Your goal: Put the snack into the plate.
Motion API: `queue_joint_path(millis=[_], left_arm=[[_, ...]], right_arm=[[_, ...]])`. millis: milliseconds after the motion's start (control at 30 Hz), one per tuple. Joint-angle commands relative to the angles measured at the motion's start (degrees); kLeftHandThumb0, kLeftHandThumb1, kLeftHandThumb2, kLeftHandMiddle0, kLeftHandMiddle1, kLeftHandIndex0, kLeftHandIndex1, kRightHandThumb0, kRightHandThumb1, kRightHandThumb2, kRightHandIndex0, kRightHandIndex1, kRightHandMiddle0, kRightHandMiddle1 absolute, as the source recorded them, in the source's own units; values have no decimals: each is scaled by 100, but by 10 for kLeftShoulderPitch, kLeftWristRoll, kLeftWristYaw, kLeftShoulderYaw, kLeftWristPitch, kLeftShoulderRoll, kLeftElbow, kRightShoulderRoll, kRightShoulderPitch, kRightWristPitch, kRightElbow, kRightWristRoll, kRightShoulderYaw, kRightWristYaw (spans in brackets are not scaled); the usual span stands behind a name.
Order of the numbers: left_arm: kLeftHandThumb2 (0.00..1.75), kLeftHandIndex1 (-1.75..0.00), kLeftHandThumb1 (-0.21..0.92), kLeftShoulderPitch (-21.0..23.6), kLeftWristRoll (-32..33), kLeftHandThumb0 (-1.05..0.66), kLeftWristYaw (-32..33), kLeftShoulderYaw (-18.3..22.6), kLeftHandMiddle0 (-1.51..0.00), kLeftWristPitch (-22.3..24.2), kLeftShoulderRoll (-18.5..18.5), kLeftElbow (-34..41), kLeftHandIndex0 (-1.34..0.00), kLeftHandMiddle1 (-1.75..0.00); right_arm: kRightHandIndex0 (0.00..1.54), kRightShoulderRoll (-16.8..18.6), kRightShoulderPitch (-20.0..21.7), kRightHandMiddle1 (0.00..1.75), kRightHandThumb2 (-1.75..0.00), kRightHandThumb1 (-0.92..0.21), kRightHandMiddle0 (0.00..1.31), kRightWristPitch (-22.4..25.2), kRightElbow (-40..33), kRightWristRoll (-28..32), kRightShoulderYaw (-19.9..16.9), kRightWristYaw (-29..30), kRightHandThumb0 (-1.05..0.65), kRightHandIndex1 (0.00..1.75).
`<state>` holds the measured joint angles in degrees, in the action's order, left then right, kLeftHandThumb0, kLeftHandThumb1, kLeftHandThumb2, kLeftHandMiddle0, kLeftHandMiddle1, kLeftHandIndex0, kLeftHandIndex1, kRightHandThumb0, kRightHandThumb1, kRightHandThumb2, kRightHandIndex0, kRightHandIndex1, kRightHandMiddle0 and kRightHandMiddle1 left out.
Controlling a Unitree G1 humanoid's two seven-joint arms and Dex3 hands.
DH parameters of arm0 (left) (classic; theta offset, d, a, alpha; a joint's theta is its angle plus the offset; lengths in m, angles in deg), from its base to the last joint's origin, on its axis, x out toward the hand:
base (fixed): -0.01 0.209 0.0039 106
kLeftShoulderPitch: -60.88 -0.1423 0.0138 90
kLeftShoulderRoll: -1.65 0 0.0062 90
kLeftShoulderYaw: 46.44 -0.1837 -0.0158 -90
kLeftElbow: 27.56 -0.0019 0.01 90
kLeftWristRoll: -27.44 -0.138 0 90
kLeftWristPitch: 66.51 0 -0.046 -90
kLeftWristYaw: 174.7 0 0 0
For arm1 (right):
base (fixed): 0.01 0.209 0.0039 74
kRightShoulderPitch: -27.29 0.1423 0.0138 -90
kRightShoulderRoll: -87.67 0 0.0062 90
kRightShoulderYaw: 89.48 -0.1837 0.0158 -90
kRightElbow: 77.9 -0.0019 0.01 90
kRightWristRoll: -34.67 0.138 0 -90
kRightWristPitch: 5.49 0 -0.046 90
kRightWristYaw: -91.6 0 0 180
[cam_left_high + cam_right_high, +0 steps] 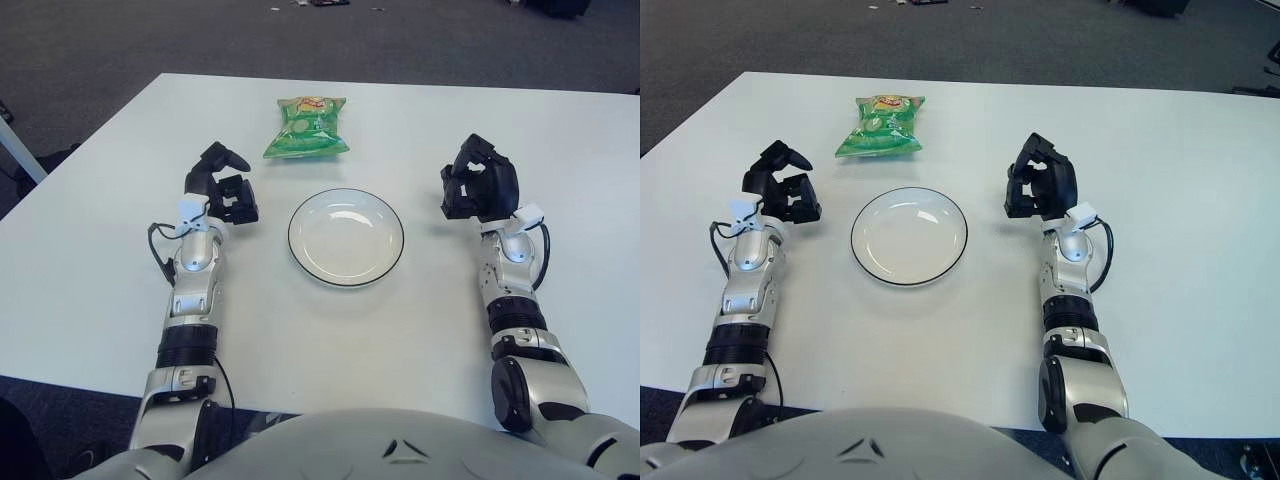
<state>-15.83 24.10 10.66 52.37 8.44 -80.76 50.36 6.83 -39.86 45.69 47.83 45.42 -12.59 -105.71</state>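
A green snack bag (306, 128) lies flat on the white table, beyond the plate. The white plate (346, 237) with a thin dark rim sits at the table's middle with nothing in it. My left hand (222, 185) hovers left of the plate and short of the bag, its black fingers relaxed and holding nothing. My right hand (480, 190) shows to the right of the plate, fingers loosely curled around nothing.
The white table (90, 260) spreads wide around the plate. Grey carpet lies beyond its far edge, and a white table leg (18, 155) shows at the far left.
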Motion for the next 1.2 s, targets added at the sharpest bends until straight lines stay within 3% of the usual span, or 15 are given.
queue_joint_path(millis=[0,233,500,1167], left_arm=[[160,-175,9,33,-53,-58,24,-10,-131,-27,-30,-15,-80,-175],[163,-175,6,63,-127,-59,42,-23,-131,-67,-80,-35,-83,-175],[166,-175,4,91,-177,-61,46,-42,-132,-72,-112,-31,-85,-175],[152,-175,15,192,-146,-55,-52,-58,-128,-52,-165,-66,-75,-175]], right_arm=[[135,37,-96,175,-145,-21,70,-1,63,14,-3,1,-52,175],[135,38,-97,175,-145,-21,70,-6,63,13,-2,2,-52,175],[135,40,-97,175,-147,-19,72,0,60,13,-4,8,-53,175],[133,41,-98,175,-154,-13,77,13,52,3,-2,31,-56,175]])
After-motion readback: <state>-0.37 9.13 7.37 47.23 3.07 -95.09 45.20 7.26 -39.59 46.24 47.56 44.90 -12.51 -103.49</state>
